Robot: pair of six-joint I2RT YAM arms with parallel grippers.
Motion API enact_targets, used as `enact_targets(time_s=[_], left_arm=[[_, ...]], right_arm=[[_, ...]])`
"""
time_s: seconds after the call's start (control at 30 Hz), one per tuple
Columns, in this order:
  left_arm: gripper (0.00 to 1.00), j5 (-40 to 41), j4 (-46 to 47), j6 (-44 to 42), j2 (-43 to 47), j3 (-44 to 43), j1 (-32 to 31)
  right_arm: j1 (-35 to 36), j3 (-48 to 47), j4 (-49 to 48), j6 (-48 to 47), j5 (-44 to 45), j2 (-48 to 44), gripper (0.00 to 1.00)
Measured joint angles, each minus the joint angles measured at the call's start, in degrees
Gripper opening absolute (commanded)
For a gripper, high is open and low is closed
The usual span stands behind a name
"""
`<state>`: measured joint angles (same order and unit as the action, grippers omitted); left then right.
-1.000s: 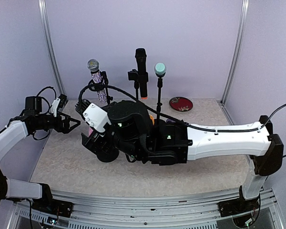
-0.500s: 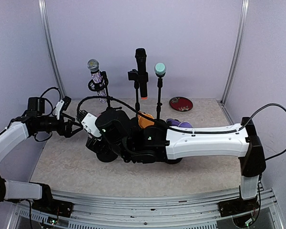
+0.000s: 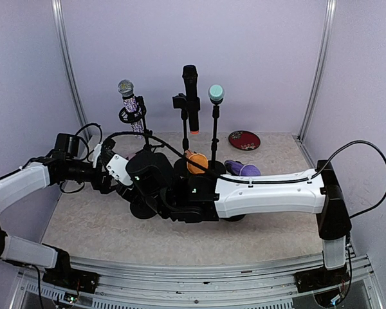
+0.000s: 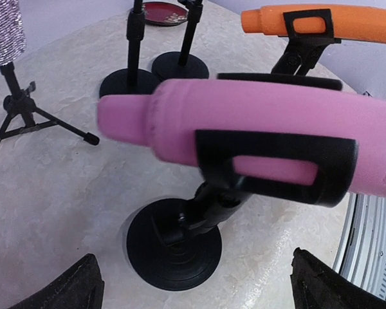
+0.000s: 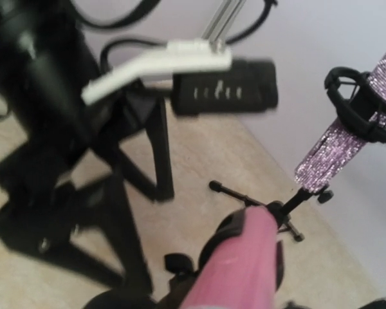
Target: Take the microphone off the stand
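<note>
On the table [image 3: 103, 225] stand six mics: glitter [image 3: 130, 96], black [image 3: 191, 96], teal [image 3: 216, 94], orange [image 3: 194, 161], purple [image 3: 244, 170] and pink [image 4: 257, 129], plus one red plate [image 3: 244, 139] at the back.

From above, the pink mic is only a sliver at the left, behind the right arm [image 3: 264, 190], which reaches across the whole table. The left wrist view shows more of it. It lies level in the black clip [image 4: 276, 167] of a stand [image 4: 174, 244] with a round base. That view also shows the orange mic clipped the same way behind it, two more round bases, and the glitter mic's tripod [image 4: 26, 116].

The left gripper [image 4: 196, 277] is spread wide. Its fingertips [image 4: 71, 293] sit in the bottom corners of that view, apart from the pink mic.

The right wrist view has the pink mic's end directly below the camera and the glitter mic at the right edge. The right gripper's own fingers show in neither that view nor the top one, so I cannot tell how it stands.

Small pale marks on the left wrist's black block are too blurred to read.
</note>
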<state>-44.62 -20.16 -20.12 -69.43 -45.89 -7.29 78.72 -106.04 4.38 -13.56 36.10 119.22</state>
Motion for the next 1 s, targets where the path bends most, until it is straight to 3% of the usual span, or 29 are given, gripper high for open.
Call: enact_targets(time_s=[0.17,0.5,0.87,1.0], left_arm=[[0.98,0.0,2.62,0.17,-1.77,0.0,-2.62],[0.81,4.26,11.45,2.58,-4.17,0.0,-8.22],[0.23,6.54,17.55,3.96,-6.27,1.84,-8.94],[0.13,7.96,21.16,2.86,-6.16,3.23,-9.81]], right_arm=[[-0.11,-0.33,-1.86,-1.33,1.46,0.09,0.31],[-0.37,-0.42,-2.71,-1.4,1.36,0.42,0.12],[-0.13,-0.94,-3.74,-1.66,1.79,1.05,0.02],[-0.26,-0.94,-4.24,-1.81,2.4,1.14,0.0]])
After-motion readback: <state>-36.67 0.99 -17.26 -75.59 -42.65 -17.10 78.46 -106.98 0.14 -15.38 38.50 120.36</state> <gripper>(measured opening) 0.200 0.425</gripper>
